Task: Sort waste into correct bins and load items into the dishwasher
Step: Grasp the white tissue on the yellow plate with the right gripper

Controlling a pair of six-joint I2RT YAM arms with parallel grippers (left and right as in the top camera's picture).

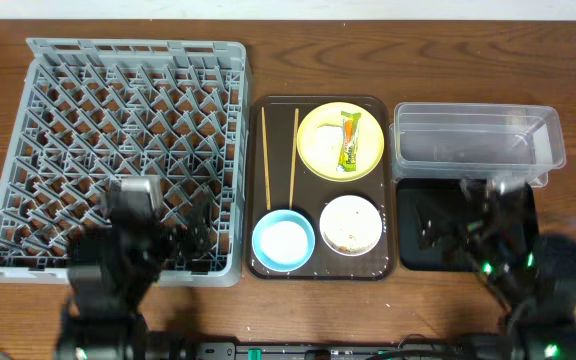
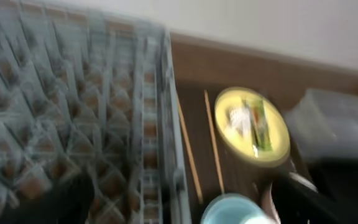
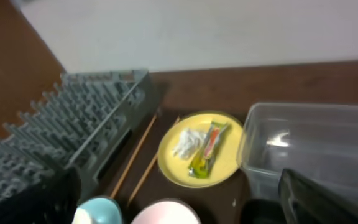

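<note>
The yellow plate (image 1: 320, 142) lies at the back of the brown serving tray (image 1: 312, 196). It holds the green-and-orange wrapper (image 1: 349, 141) and the white tissue (image 3: 187, 144). Two chopsticks (image 1: 265, 160) lie to its left. The light blue bowl (image 1: 283, 241), with something white in it, and the white bowl (image 1: 349, 224), with crumbs, stand at the tray's front. The grey rack (image 1: 128, 130) is on the left. The clear container (image 1: 468, 145) and the black tray (image 1: 408, 250) are on the right. My left gripper (image 1: 190, 232) hovers open over the rack's front right. My right gripper (image 1: 446, 225) hovers open over the black tray.
The rack, serving tray and bins stand side by side with narrow gaps. Bare wooden table runs along the front edge and the far back. A light wall stands behind the table.
</note>
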